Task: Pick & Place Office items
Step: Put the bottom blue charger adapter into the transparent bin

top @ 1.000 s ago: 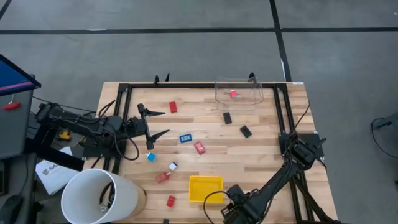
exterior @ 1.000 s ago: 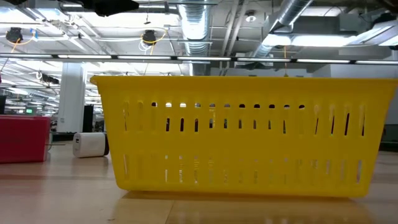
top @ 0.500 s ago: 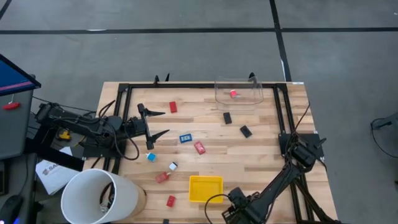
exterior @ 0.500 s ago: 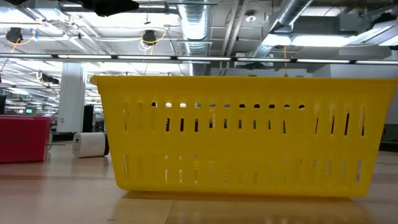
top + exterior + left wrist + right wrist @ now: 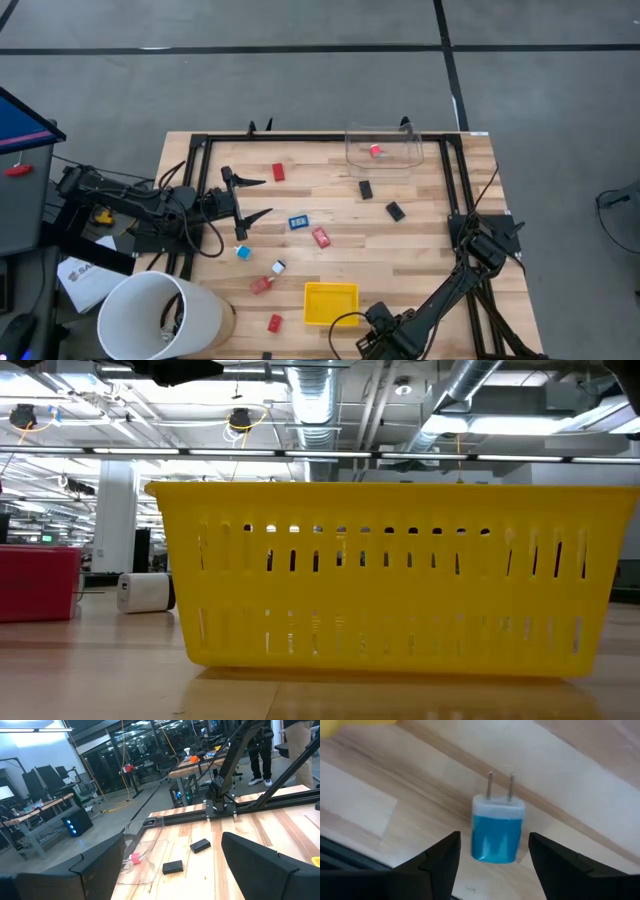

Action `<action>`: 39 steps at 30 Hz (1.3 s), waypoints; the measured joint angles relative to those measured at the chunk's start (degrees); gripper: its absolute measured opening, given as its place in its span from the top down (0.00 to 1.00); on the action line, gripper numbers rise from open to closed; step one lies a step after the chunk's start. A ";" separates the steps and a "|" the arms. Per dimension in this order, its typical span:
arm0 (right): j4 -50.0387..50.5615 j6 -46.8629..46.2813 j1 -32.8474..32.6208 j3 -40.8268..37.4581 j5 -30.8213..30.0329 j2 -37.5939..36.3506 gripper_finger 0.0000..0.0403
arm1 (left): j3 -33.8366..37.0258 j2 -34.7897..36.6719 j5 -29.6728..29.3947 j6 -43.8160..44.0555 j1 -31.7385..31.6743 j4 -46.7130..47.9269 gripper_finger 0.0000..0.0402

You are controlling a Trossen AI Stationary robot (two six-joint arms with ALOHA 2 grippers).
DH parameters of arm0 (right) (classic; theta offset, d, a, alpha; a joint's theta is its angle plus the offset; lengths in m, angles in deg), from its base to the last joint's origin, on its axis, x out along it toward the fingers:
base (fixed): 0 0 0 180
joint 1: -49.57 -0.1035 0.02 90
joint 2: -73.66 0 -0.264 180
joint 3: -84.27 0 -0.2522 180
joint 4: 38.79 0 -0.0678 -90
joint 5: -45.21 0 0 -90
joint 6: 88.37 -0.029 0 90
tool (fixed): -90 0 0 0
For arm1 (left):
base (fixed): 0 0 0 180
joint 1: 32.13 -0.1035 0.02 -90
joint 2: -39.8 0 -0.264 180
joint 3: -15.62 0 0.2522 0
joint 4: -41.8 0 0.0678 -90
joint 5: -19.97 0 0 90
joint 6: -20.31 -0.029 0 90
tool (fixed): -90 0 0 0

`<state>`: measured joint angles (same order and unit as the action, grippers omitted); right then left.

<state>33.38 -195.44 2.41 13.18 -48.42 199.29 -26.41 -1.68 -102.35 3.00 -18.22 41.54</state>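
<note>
**High view.** Your left tool (image 5: 262, 197) hangs over the left part of the surface (image 5: 430, 250), parked exactly where it was a second ago. The right tool (image 5: 378, 322) is at the near edge, just beside the yellow tray (image 5: 330, 287), and has crept a little further toward that edge. The office items have not moved. One red piece (image 5: 375, 151) lies in the clear box (image 5: 384, 163). The rest are loose on the wood, among them a black piece (image 5: 366, 188), a blue piece (image 5: 298, 222) and another red piece (image 5: 274, 322) near the tray.

**Low view.** The tray's slotted wall (image 5: 390, 575) fills the picture, and a red block (image 5: 35, 585) and a white one (image 5: 145, 592) sit off to its side. Only dark parts of the arms show here, at the top corners, and the right one has come further into view.

**Left wrist view.** Your left tool's fingers (image 5: 100, 865) stand wide with nothing between them, facing two black pieces (image 5: 200, 845) and the clear box beyond.

**Right wrist view.** This is where the work is. A blue-and-white plug (image 5: 497, 830) lies flat on the wood, prongs pointing away from the tool. The right tool (image 5: 493, 839) straddles it with a finger (image 5: 437, 860) on each side, apart from the plug and not yet gripping. The small shift in the arm reads as lining up on this piece, so I judge the pick is about to start, not done. You will probably need to come down square before closing, because the plug is smooth and could slide on the wood.
</note>
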 joint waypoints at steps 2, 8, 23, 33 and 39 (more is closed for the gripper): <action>0.08 0.13 0.05 0.00 0.00 0.00 0.47 | 0.00 0.01 0.00 -0.02 0.00 0.00 0.18; 0.26 1.33 0.87 0.00 -0.47 0.13 0.57 | 0.00 0.00 0.00 -0.01 0.00 0.01 0.18; 6.41 3.69 1.97 -0.02 -0.68 -0.10 0.71 | 0.00 0.00 0.02 0.00 0.00 0.02 0.18; 18.58 2.34 1.86 -0.02 -5.10 -7.10 0.71 | 0.00 0.02 0.00 -0.02 0.00 0.04 0.18; 26.30 0.77 2.85 0.00 -15.56 -16.60 0.71 | 0.00 0.00 0.00 -0.11 0.00 0.04 0.18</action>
<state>59.68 -194.67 5.26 13.18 -63.99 182.69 -26.41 -1.68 -102.35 2.90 -18.22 41.59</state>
